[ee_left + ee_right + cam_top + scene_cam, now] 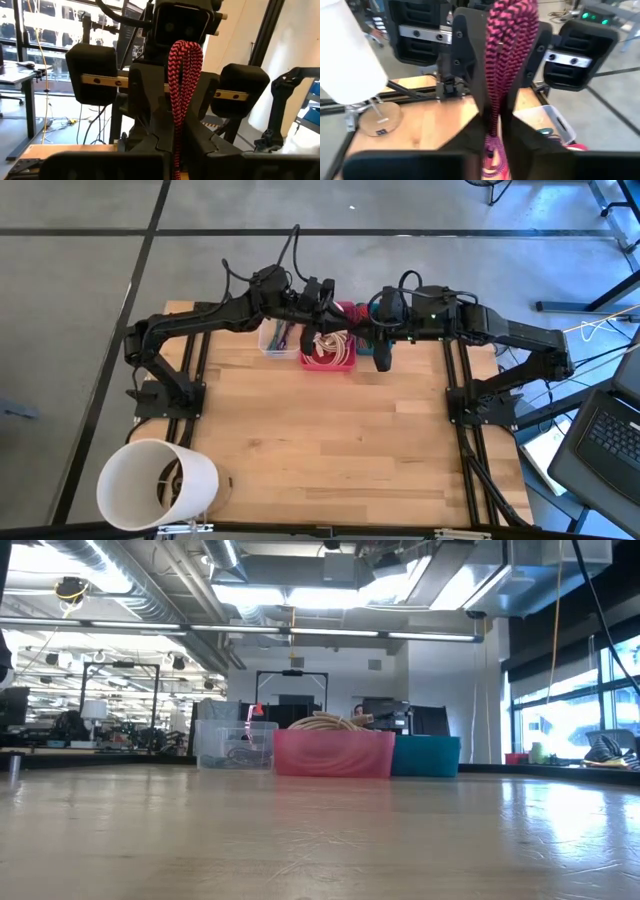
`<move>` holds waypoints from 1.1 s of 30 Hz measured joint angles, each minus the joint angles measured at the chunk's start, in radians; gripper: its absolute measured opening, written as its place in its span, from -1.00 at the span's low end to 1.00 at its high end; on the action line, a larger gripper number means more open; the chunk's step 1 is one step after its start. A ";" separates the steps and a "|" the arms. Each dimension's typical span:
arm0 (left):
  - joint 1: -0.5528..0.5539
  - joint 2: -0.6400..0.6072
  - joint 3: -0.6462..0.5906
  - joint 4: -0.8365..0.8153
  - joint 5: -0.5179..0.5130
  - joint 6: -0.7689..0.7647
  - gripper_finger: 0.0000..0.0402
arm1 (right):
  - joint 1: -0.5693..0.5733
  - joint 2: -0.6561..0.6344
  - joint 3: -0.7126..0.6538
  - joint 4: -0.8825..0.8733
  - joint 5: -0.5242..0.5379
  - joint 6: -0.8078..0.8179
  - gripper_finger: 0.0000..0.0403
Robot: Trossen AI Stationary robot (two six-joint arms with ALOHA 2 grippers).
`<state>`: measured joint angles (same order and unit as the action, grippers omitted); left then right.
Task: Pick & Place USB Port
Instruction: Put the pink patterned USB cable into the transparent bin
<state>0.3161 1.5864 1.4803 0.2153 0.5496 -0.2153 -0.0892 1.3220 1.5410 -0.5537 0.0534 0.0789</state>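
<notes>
A red-and-black braided cable is folded into a bundle of several strands and held in the air between my two grippers. They face each other above the bins at the table's far edge. Its USB port end is out of view. My left gripper comes from the table's left and is shut on the bundle. My right gripper comes from the right, with its fingers close against the same bundle. In the high view the cable shows between the left gripper and the right gripper. My left gripper pinches the folded cable strands between its two fingers, reaching in level from the table's left. The bundle is clear of the bins, and its looped end stands up in front of the right gripper. My right gripper pinches the same bundle between its two fingers. It comes from the table's right, slanting a little downward. The strands run up from the fingers, clear of the table.
A clear bin, a pink bin with coiled cords and a teal bin stand in a row at the far edge, under the grippers. A white cylinder stands at the near left corner. Bare wood lies between.
</notes>
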 joint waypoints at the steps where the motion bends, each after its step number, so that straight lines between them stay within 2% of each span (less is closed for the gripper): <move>1: 0.000 0.000 0.000 -0.001 0.000 0.000 -0.94 | 0.000 0.000 0.000 -0.001 0.007 -0.014 -0.72; 5: 0.002 0.000 0.000 -0.004 -0.005 -0.003 -0.94 | -0.001 -0.005 0.000 -0.030 0.052 -0.041 -0.28; 9: 0.019 0.000 0.000 -0.005 0.000 -0.016 -0.95 | -0.008 -0.026 0.000 -0.135 0.125 -0.061 0.17; 12: 0.038 0.000 0.000 -0.017 -0.004 -0.038 -0.95 | -0.019 -0.048 0.000 -0.230 0.213 -0.057 0.41; 14: 0.055 -0.003 0.000 -0.073 -0.041 -0.044 -0.95 | -0.020 -0.072 0.000 -0.303 0.296 -0.035 0.52; 17: 0.096 -0.010 0.000 -0.244 -0.165 -0.052 -0.95 | -0.019 -0.111 0.000 -0.455 0.443 0.014 0.60; 20: 0.158 -0.011 0.000 -0.435 -0.339 -0.093 -0.95 | -0.024 -0.153 0.000 -0.594 0.517 0.106 0.62; 22: 0.202 -0.004 0.000 -0.518 -0.442 -0.152 -0.95 | -0.038 -0.181 0.000 -0.663 0.529 0.168 0.62; 28: 0.339 0.011 0.000 -0.649 -0.599 -0.323 -0.95 | -0.112 -0.240 0.000 -0.791 0.525 0.249 0.63; 33: 0.415 0.046 0.000 -0.875 -0.657 -0.428 -0.95 | -0.171 -0.270 0.000 -0.838 0.522 0.241 0.63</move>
<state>0.7311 1.6320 1.4799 -0.6596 -0.1074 -0.6433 -0.2606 1.0517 1.5414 -1.3913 0.5751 0.3199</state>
